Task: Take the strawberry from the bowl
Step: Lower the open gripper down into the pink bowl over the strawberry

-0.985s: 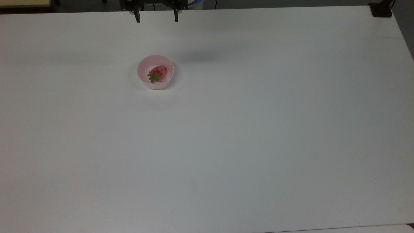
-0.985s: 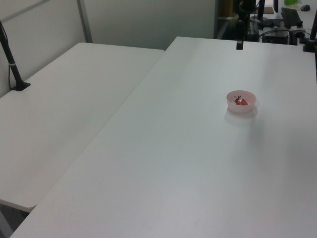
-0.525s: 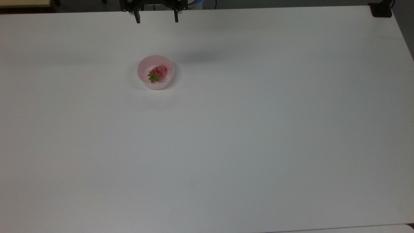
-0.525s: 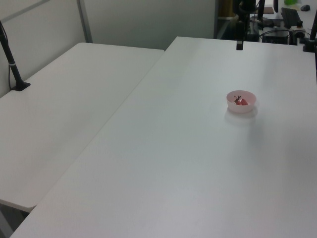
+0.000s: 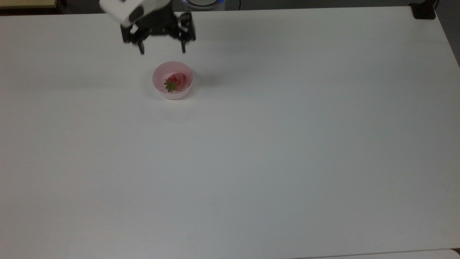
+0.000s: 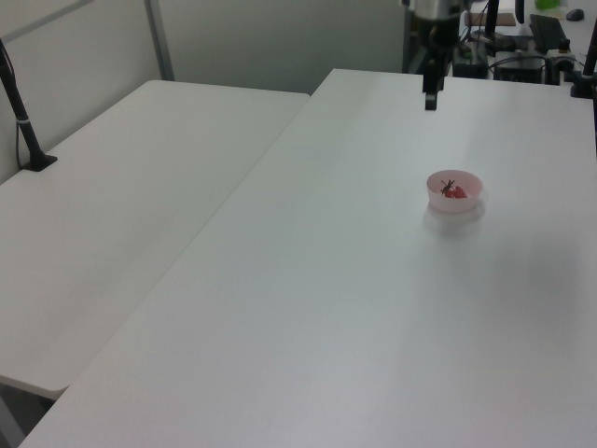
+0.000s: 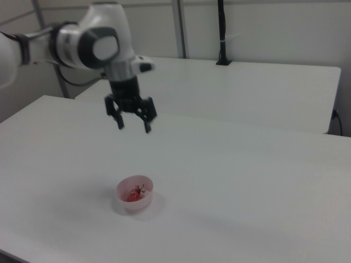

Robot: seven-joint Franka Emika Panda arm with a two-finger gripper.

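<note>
Strawberry (image 5: 176, 80), glossy red, green-capped; lying in pink bowl (image 5: 160, 73).

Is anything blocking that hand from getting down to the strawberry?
Nothing visible. The open hand hangs above the table, apart from the bowl. The strawberry lies uncovered inside, reachable from above.

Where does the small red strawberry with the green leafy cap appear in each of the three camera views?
Top view: the small red strawberry with the green cap lies upper left of centre, below the black two-finger gripper.
Left view: strawberry at the right, above mid-height.
Right view: strawberry lower left of centre.
Shared landmark: the round pale pink bowl holding it on the white table.
</note>
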